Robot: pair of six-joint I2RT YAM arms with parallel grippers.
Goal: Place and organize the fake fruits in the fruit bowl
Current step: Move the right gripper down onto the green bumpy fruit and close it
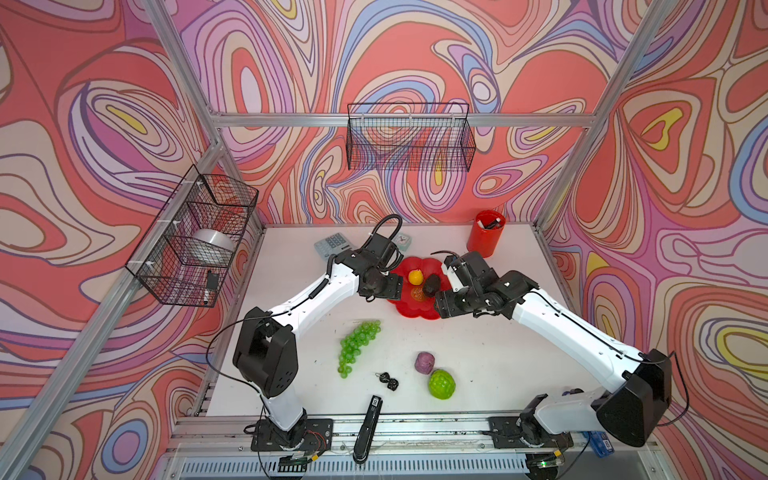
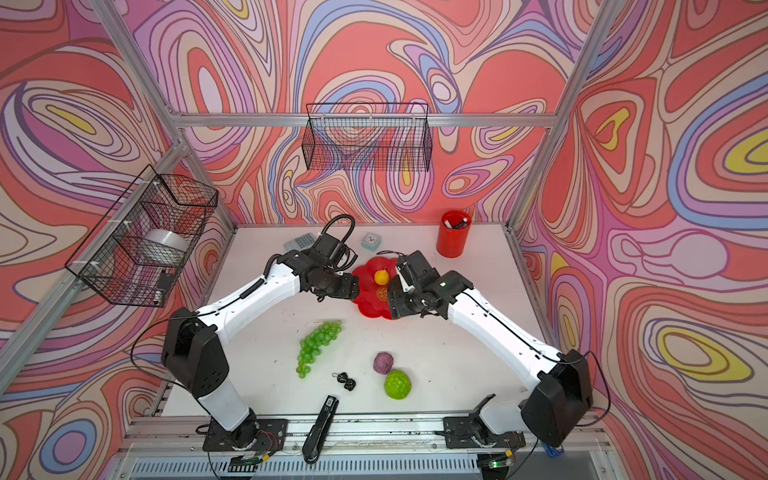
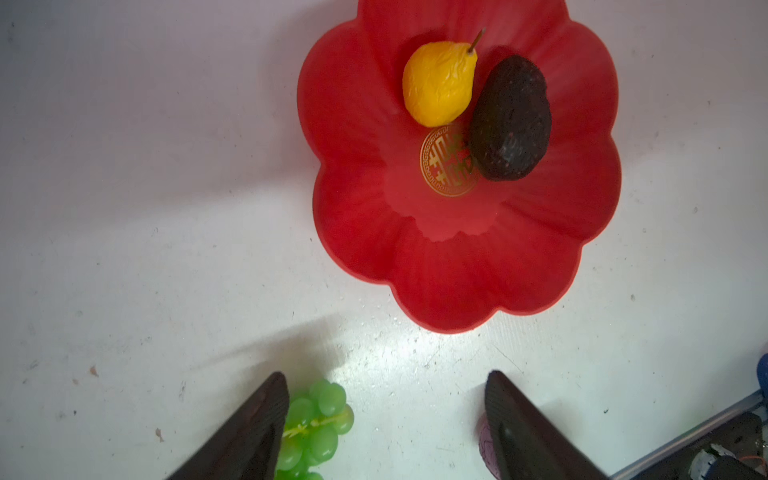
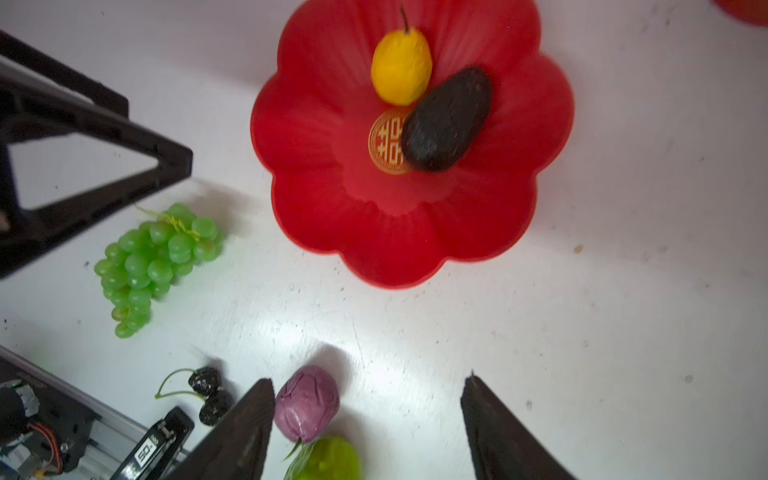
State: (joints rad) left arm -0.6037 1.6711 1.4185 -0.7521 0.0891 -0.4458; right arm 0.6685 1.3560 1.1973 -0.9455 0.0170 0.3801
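Two of the fake fruits lie in the fruit bowl (image 1: 415,312), which sits on the white worktop (image 1: 490,353) toward its far edge, about midway between the left and right edges. The small yellow fruit (image 1: 415,276) lies on the far side of the gold emblem (image 3: 442,170). The blackish avocado-like oval (image 1: 432,286) leans against it and covers part of that emblem.

Four pieces are outside the bowl. The green grape bunch (image 1: 357,345) lies stretched out on the bare worktop, between the bowl and the front edge and somewhat toward the left edge. The purple ball (image 1: 424,362) and the bumpy bright green fruit (image 1: 441,384) lie together nearer the front edge. They are just beside each other, but I cannot tell whether they touch.

The left tool (image 3: 385,390) hangs over the bowl's left rim with its fingers spread wide and nothing between them. The right tool (image 4: 369,390) hangs over the bowl's right rim, also spread and empty. Neither touches any fruit.

A pair of small black cherries lies between the grapes and the purple ball, and a black stapler (image 1: 368,428) lies at the front edge. A tall red cup (image 1: 485,235) stands near the far right corner. A calculator (image 1: 330,245) and a small clock (image 1: 401,240) sit along the far edge.
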